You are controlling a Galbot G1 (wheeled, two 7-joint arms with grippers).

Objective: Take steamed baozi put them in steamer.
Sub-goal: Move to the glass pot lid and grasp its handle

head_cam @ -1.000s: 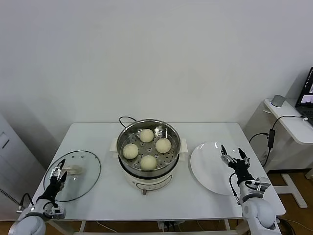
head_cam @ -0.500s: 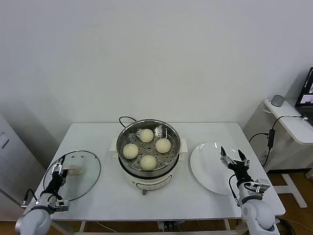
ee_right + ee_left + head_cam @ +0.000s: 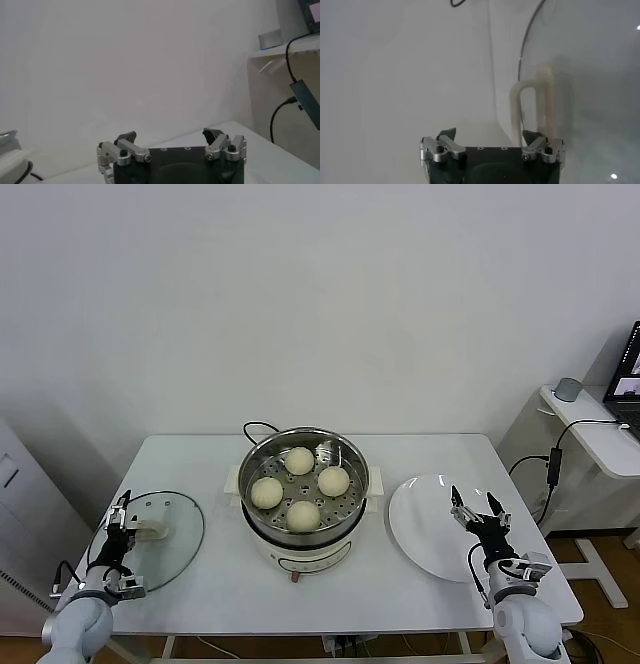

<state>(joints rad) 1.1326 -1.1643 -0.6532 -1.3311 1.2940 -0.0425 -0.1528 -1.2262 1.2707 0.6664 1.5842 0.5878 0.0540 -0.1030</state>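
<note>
Four steamed baozi [image 3: 301, 487] sit in the steamer [image 3: 306, 483], mid-table.
Left gripper [image 3: 121, 518] at the table's [image 3: 432, 454] left edge over the glass lid [image 3: 153, 540], fingers apart, empty. Right gripper [image 3: 478, 509] over the white plate [image 3: 425, 527] near the right edge, fingers apart, empty. Bare tabletop behind both.

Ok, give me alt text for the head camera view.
Four baozi sit in a steel steamer at the middle of a white table. The left gripper is open over a glass lid, the right gripper open over an empty white plate.
</note>
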